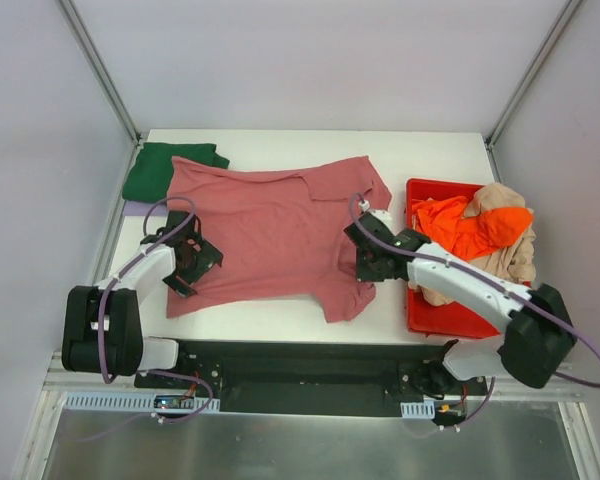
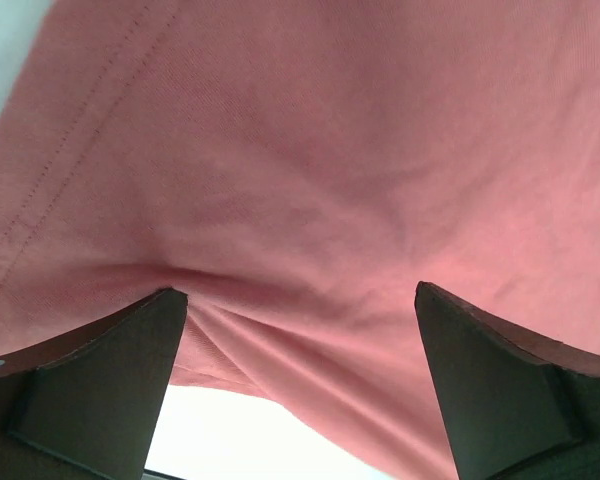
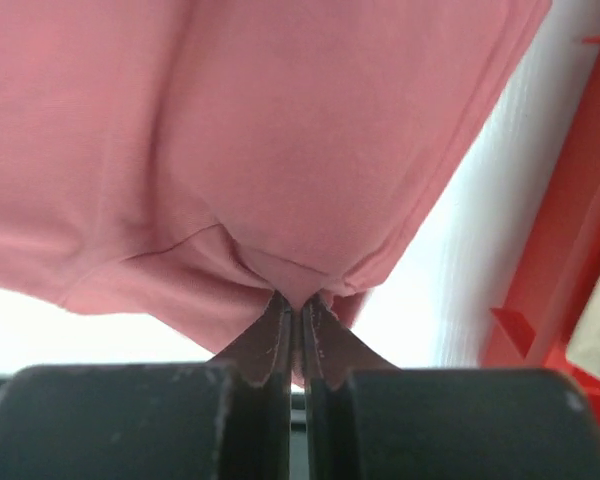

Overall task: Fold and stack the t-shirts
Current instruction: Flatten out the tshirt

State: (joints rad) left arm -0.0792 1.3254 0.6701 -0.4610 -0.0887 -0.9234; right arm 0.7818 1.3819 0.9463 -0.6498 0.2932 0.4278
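A dusty rose-red t-shirt [image 1: 270,225] lies spread on the white table, with one sleeve pointing toward the near edge. My right gripper [image 1: 365,265] is at the shirt's right side and is shut on a pinch of its cloth [image 3: 310,200]; the right gripper [image 3: 300,305] has its fingers pressed together around the bunched fabric. My left gripper [image 1: 192,262] is at the shirt's left lower edge. Seen from the wrist, this left gripper [image 2: 298,290] stands wide open, with the rumpled hem [image 2: 280,340] lying between its fingers, not clamped.
A folded dark green t-shirt [image 1: 165,168] lies at the back left, with a pale lilac edge [image 1: 135,208] showing beside it. On the right, a red plastic bin [image 1: 425,310] holds an orange t-shirt [image 1: 470,225] and a beige one [image 1: 515,255]. The bin wall [image 3: 570,230] is close to my right gripper.
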